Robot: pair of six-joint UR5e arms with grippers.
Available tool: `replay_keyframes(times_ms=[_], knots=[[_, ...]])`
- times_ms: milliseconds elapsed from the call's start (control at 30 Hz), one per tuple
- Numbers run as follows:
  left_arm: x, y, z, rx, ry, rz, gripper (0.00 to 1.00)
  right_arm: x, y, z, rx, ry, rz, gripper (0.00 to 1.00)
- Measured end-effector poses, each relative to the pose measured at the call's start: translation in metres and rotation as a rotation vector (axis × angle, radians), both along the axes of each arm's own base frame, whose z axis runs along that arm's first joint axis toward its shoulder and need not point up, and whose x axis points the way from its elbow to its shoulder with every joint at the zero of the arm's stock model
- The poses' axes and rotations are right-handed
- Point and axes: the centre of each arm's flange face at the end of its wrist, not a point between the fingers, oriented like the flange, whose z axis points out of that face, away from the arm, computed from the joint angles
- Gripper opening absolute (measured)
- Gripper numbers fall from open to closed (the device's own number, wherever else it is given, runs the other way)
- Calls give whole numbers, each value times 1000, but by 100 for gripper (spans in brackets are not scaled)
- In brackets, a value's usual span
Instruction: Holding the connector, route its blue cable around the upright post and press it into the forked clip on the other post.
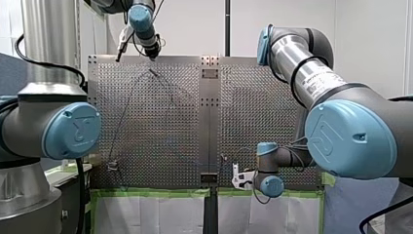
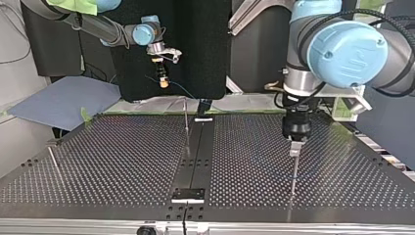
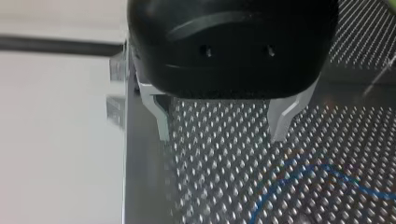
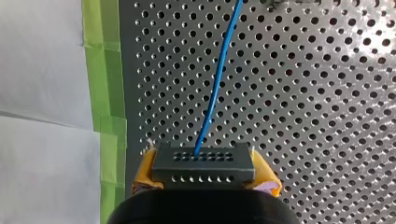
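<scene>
Fingers point(image 4: 144, 171) of my right gripper point(image 4: 204, 176) are clenched on the connector point(image 4: 204, 161), yellow pads pinching the black block from both sides. The blue cable point(image 4: 217, 84) runs out of its face and straight ahead over the tabletop point(image 4: 327, 116). In the top view the connector hangs above the tabletop's far edge, apart from the slim post point(image 2: 186, 120) by the middle seam. My left gripper point(image 3: 222, 123) hovers with its metal fingers spread and nothing between them, a curve of cable lying on the holes beneath. It sits right over a second post point(image 2: 294, 171). Which post carries the fork, I cannot tell. The routing looks barely begun. The next move calls for swinging the connector round the post, keeping the cable low and taut.
</scene>
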Motion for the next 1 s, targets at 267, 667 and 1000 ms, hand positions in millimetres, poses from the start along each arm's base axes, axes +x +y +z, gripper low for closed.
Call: replay_keyframes(times_ms=[267,667,1000], knots=[[14,-33,-25,80,-5,-27,100,1,4,-1,15,6,5,0],[28,-89,-74,212,-9,-46,100,2,5,-2,25,8,11,0],[49,-120,-120,331,-11,-4,100,2,5,-2,23,9,13,0]])
